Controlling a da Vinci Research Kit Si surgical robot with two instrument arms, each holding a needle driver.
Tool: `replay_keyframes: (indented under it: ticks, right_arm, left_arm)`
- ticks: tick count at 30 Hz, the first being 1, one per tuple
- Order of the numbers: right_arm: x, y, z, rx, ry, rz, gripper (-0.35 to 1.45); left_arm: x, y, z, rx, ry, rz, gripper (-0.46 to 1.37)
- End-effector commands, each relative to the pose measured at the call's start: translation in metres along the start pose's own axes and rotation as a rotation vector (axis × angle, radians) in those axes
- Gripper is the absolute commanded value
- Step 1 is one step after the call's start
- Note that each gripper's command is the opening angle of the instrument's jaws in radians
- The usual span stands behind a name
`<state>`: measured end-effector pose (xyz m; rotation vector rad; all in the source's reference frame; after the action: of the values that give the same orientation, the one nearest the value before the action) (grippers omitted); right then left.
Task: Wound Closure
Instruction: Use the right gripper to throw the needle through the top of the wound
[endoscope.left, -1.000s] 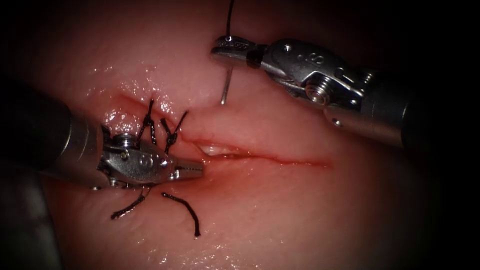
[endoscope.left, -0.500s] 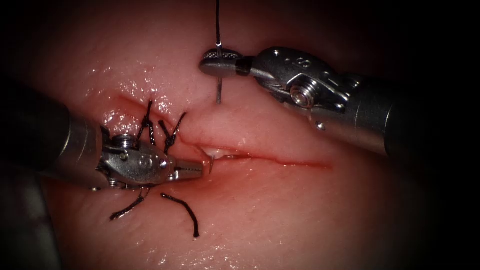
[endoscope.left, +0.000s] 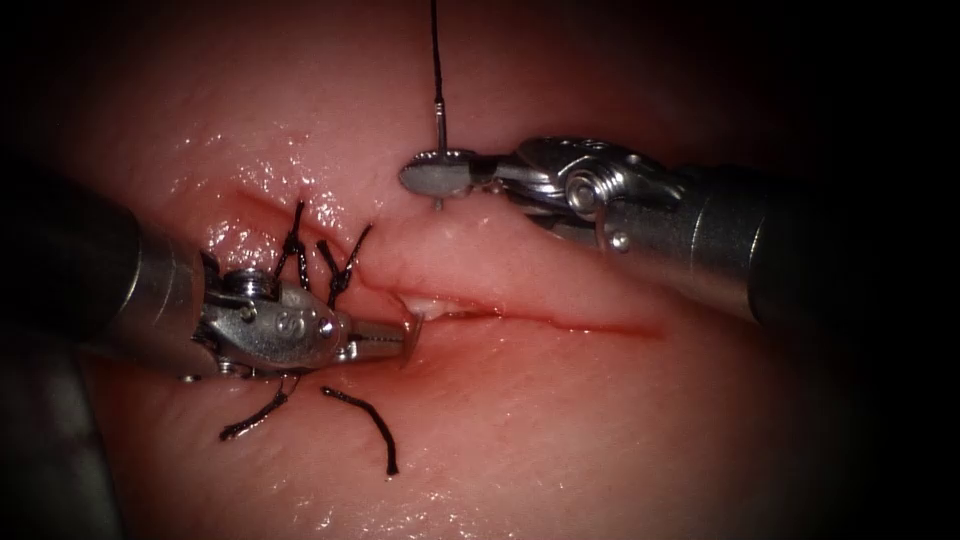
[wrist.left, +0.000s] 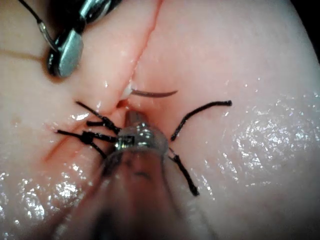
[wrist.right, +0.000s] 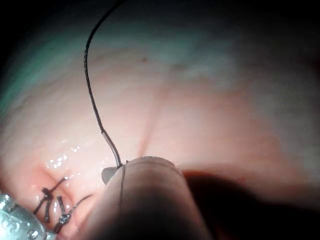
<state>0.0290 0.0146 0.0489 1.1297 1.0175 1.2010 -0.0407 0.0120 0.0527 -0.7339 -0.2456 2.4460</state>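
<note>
I have the right tool (endoscope.left: 432, 178) clamped on the needle (endoscope.left: 439, 118) near its thread end, its tip through the tissue (endoscope.left: 560, 430) into the cut (endoscope.left: 560, 318) beside the left tool (endoscope.left: 400, 338), whose jaw state I cannot tell; it is thin, stiff and slippery, best gripped mid-curve.

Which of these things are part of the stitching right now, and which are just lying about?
In use: right tool gripping the needle near its tail, needle in the tissue; thread; left tool, holding nothing, at the cut.
Lying about: cut ends of thread; finished stitches.
</note>
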Motion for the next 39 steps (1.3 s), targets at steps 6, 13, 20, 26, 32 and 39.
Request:
replay_keyframes:
  ticks: [6,13,20,26,32,39]
  right_arm:
    - [0.0021,0.0005,-0.0007,0.058,0.153,-0.2,0.07]
    - [0.0035,0.0019,-0.0014,0.042,0.199,-0.678,0.94]
    - [0.0054,0.002,-0.0019,0.022,0.243,-0.895,1.14]
    - [0.0068,0.0009,-0.0023,-0.003,0.314,-0.938,1.13]
    - [0.0069,-0.0002,-0.0022,-0.002,0.331,-0.942,0.98]
    - [0.006,-0.0005,-0.0024,-0.005,0.334,-0.879,-0.35]
  left_arm:
    - [0.0001,0.0,0.0,-0.005,0.0,0.005,-0.35]
    - [0.0002,0.0,-0.0001,-0.004,0.002,0.01,-0.35]
    - [0.0005,-0.0001,-0.0002,-0.006,0.002,0.015,-0.35]
    - [0.0005,0.0,-0.0003,-0.006,0.002,0.014,-0.35]
    - [0.0004,0.0,-0.0004,-0.006,0.002,0.014,-0.35]
    - [0.0004,0.0001,-0.0004,-0.006,0.002,0.015,-0.35]
